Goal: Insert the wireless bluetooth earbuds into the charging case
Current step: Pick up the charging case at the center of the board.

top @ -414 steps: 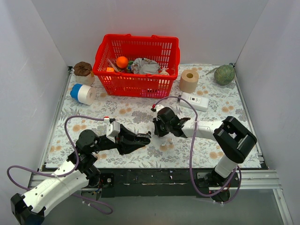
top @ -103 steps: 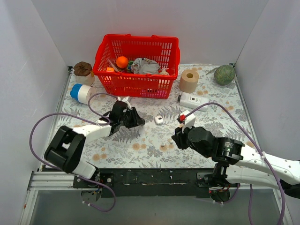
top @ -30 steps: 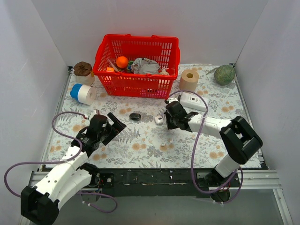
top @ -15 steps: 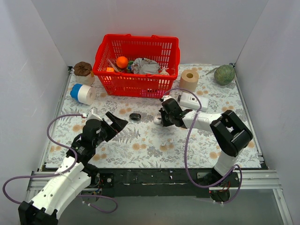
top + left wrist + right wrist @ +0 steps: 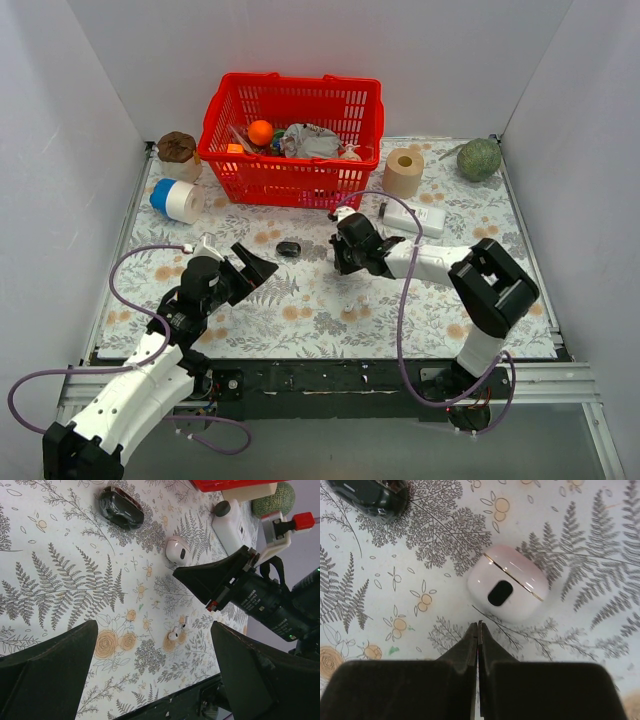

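Observation:
A closed white charging case (image 5: 507, 590) lies on the floral cloth, also seen in the left wrist view (image 5: 178, 549). My right gripper (image 5: 478, 624) is shut and empty, its tips just at the case's near edge; from above it (image 5: 339, 262) covers the case. Two white earbuds (image 5: 347, 313) lie together on the cloth nearer the front edge, apart from both grippers (image 5: 175, 632). A glossy black oval case (image 5: 289, 248) rests to the left of the white one (image 5: 121, 509). My left gripper (image 5: 257, 263) hangs wide open and empty above the cloth, left of all these (image 5: 154, 625).
A red basket (image 5: 290, 180) full of odds and ends stands at the back. A paper roll (image 5: 403, 172), a white bottle with a black cap and a green melon (image 5: 479, 158) sit at the back right. A blue-and-white tape roll (image 5: 178, 200) lies at the back left.
My right gripper, shut throughout, has slid left up to the white case and now hides it from above. The left gripper has opened wide and moved sideways.

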Tool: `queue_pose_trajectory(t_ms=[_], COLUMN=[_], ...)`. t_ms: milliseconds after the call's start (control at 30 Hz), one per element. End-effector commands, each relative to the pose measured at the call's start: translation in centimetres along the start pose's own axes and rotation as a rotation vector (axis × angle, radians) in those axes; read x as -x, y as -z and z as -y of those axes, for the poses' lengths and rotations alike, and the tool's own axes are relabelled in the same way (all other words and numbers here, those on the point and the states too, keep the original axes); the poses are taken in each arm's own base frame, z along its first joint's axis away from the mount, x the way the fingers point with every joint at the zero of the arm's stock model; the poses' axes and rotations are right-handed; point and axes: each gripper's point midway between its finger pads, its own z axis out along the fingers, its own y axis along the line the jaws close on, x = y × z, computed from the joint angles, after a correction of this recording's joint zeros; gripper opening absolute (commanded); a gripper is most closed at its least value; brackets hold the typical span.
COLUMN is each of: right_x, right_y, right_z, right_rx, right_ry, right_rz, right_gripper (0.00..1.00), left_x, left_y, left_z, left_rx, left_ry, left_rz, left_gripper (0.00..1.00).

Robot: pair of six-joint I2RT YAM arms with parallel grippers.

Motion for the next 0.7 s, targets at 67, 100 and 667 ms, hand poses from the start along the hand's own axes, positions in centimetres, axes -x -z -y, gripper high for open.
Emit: queue_pose_trajectory(t_ms=[67,100,667], right_x=[5.2,5.4,8.0], right_y=[5.3,5.4,-2.1], right_z=[3.5,4.7,6.3], right_rx=[-0.136,-0.158,-0.080], right_ry=[-0.039,-0.058,-0.076], right_rz=[0.227,0.223,0.126], right_gripper=[0.01,0.02,0.09], left_x=[0.2,0.2,0.2], left_y=[-0.2,-0.3,-1.9], left_z=[0.2,0.1,1.2], left_rx=[-0.013,-0.009,0.021], left_ry=[-0.025,-0.028,-0.149], left_rz=[0.004,0.004,-0.080], left_gripper=[0.98,0.98,0.98])
